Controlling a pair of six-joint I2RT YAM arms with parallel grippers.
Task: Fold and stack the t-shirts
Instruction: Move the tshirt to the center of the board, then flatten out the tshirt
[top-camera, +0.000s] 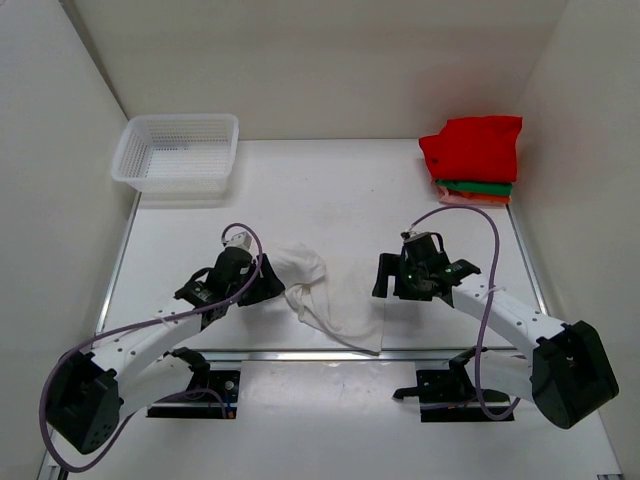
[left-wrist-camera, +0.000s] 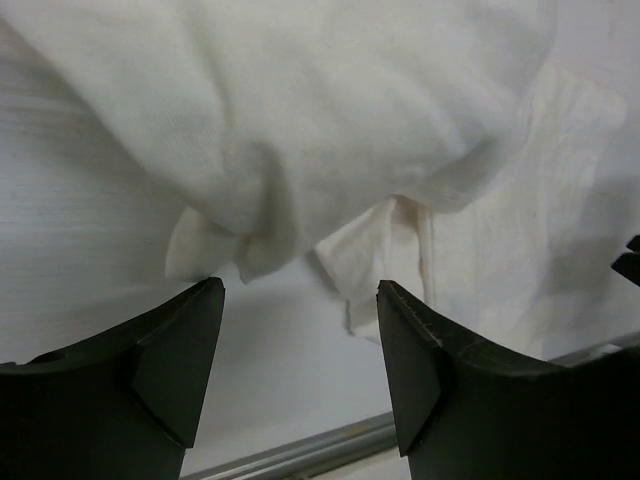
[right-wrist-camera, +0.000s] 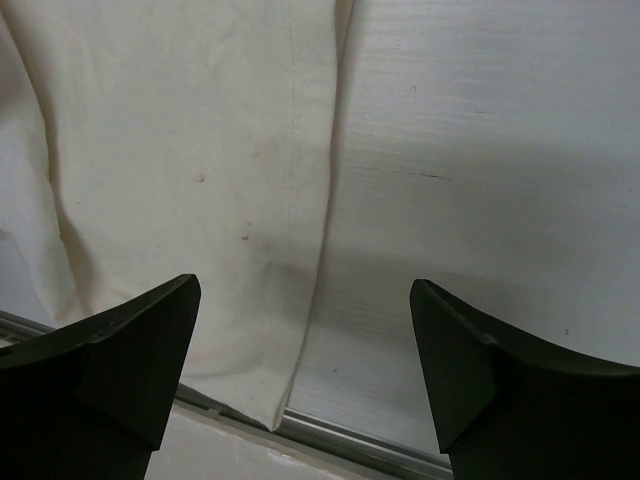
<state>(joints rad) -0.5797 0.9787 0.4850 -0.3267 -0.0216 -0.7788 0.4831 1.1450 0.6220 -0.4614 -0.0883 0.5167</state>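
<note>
Folding stage: left gripper (left-wrist-camera: 300, 290) and right gripper (right-wrist-camera: 305, 283) are released. You should next pinch edges of the wrinkled cream cloth t-shirt (top-camera: 322, 300).

White table (top-camera: 330, 190) with crumpled cream t-shirt (top-camera: 312, 285) near front, basket (top-camera: 178, 152) far-left, folded shirt stack (top-camera: 473, 158) far-right.

1. The left arm (top-camera: 150, 340) runs from its base at the near left corner forward and to the right, its wrist bent downward.
2. The left fingers (left-wrist-camera: 175, 365) are spread apart with nothing between them, tips held low.
3. The right arm (top-camera: 505, 315) runs from its base at the near right corner forward and to the left, its wrist also tipped down.
4. The right fingers (right-wrist-camera: 130, 360) stand wide apart, gripping nothing.
</note>
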